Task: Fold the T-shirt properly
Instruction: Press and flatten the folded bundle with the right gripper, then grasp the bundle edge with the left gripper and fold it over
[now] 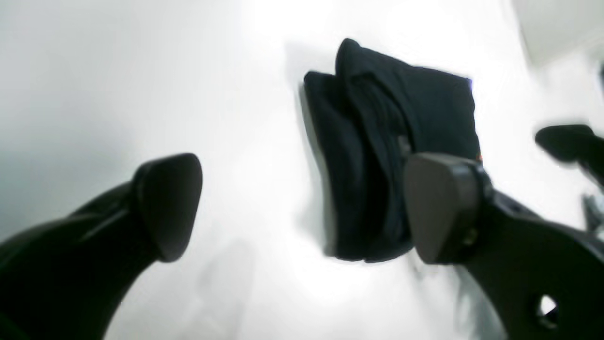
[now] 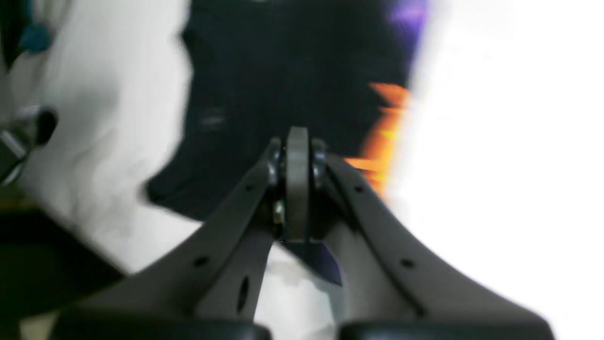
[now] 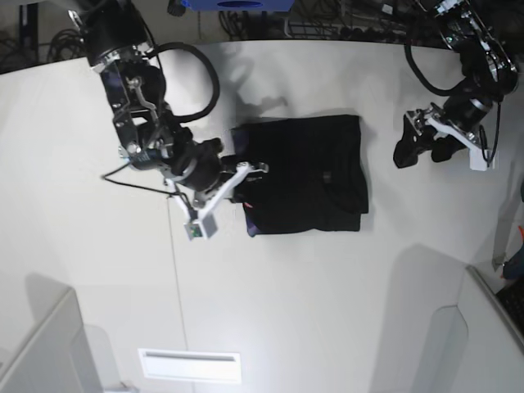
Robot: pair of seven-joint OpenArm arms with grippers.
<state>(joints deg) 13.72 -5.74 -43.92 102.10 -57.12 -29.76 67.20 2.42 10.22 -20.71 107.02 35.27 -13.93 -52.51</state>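
The T-shirt (image 3: 304,175) lies folded into a compact black rectangle near the middle of the white counter (image 3: 327,303), plain side up, with a slightly ragged lower left corner. In the left wrist view it appears as a thick dark bundle (image 1: 391,151) with stacked layers showing along one edge. In the right wrist view a strip of orange print and a patch of purple show along one edge of the black cloth (image 2: 292,75).

The right gripper (image 3: 246,170) is at the shirt's left edge in the base view. Its jaws are pressed together, pad against pad, above the black cloth in the right wrist view (image 2: 297,156). A small dark scrap shows just below the closed pads, but the blur hides whether any cloth is pinched, so I cannot tell if they hold anything.

The left gripper (image 3: 419,146) hangs over bare counter to the right of the shirt in the base view, apart from it. In the left wrist view its jaws (image 1: 302,208) stand wide, with the folded black shirt showing between them on the counter below. One pad (image 1: 441,208) overlaps the shirt's edge in that view.
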